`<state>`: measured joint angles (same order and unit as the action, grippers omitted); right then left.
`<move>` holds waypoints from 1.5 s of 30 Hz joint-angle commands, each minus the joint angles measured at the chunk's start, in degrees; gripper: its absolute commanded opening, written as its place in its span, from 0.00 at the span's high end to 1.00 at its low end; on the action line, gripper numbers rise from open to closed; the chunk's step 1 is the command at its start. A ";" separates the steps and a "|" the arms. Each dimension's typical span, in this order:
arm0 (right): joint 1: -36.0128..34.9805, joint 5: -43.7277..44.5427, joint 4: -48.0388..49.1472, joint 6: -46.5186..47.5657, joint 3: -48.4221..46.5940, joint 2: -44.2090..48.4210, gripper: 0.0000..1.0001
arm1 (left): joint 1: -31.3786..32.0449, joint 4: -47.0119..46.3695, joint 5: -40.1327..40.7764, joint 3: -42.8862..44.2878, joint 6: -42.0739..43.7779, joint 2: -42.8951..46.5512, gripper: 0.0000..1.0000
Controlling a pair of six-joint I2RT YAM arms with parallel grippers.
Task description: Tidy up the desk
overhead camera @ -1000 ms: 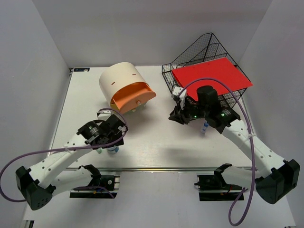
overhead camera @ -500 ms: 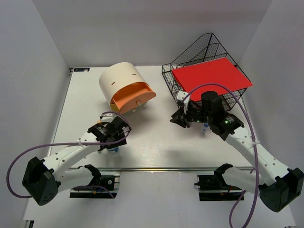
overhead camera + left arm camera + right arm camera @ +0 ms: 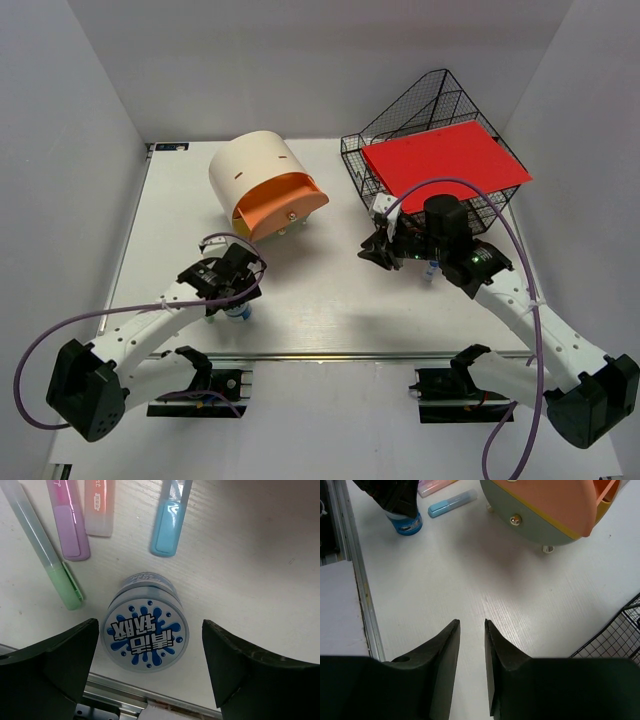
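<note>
The table (image 3: 330,300) runs lengthwise left-right. Left fingers (image 3: 60,655) gape wide astride the jar (image 3: 146,630), now pulled lower-left; right fingers (image 3: 445,670) narrowly parted, empty.

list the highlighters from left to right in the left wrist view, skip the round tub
green highlighter -> purple highlighter -> pink highlighter -> light blue highlighter

White desk (image 3: 330,290), blue-splashed jar lid (image 3: 146,632) (white lettering).
</note>
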<state>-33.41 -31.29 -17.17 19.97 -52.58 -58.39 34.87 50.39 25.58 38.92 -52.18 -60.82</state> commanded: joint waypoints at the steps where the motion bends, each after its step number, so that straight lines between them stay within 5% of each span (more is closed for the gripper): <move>1: 0.18 -0.53 3.02 0.16 0.55 1.17 0.67 | -1.12 -2.57 -1.32 -1.03 -0.90 1.58 0.07; 16: 0.27 -0.09 3.37 0.07 0.98 1.44 0.67 | -1.65 -3.81 -5.19 -2.71 -1.25 1.93 0.24; 20: 0.45 0.00 3.37 0.16 1.07 1.44 0.67 | -1.65 -3.55 -6.51 -2.44 -1.08 2.63 0.45; 24: 0.54 0.00 3.28 0.16 1.16 1.70 0.67 | -1.65 -2.15 -8.00 -1.21 -0.99 4.12 0.82; 27: 0.54 -0.52 3.19 0.42 1.25 1.79 0.70 | -1.65 -1.00 -10.37 1.42 -0.20 6.14 0.99; 31: 0.45 -1.23 3.19 0.60 1.25 2.40 0.87 | -1.03 1.11 -18.08 6.51 4.36 6.77 1.00; 34: 0.36 -1.06 3.46 0.60 1.34 2.41 0.88 | -0.51 2.69 -25.21 11.17 10.77 5.36 1.00; 38: 0.45 -0.97 3.63 0.69 0.99 1.97 0.88 | -0.51 -1.68 -45.65 15.04 18.86 4.66 1.00; 45: 0.45 -0.70 3.54 0.60 1.16 2.32 0.88 | -0.51 -8.20 -56.61 24.42 22.30 4.13 1.00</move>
<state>-33.01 -31.53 -16.05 20.05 -51.51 -56.99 34.26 48.88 -22.15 56.49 -32.64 -57.34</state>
